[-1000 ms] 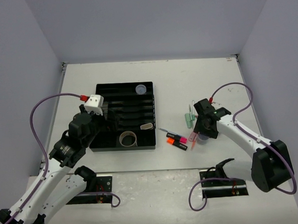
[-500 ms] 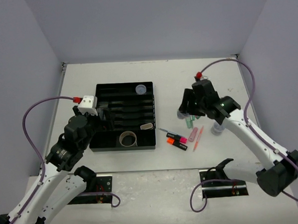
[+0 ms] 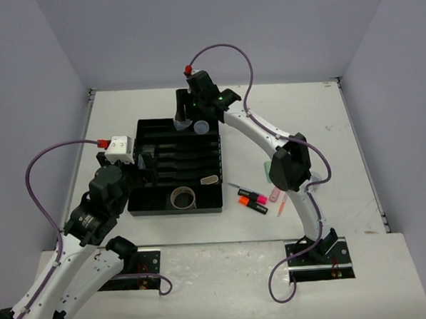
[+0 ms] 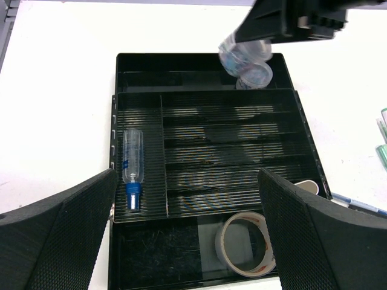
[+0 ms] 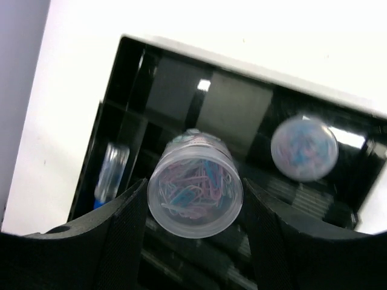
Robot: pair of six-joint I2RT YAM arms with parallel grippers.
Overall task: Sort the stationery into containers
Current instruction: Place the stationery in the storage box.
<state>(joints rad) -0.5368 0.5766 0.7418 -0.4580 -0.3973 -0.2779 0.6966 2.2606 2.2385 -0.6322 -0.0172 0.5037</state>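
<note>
White tabletop: right gripper has swung from the loose items right of the black tray to over its far compartment, fingers clamped on a clear tub beside the tub already there, so a drop looks next; left gripper gapes wide at the tray's left side.

The black organiser tray held a grey tape roll near, a blue-capped tube left, one clear tub far. A second tub hung above it. Orange and pink highlighters lay right of the tray.
</note>
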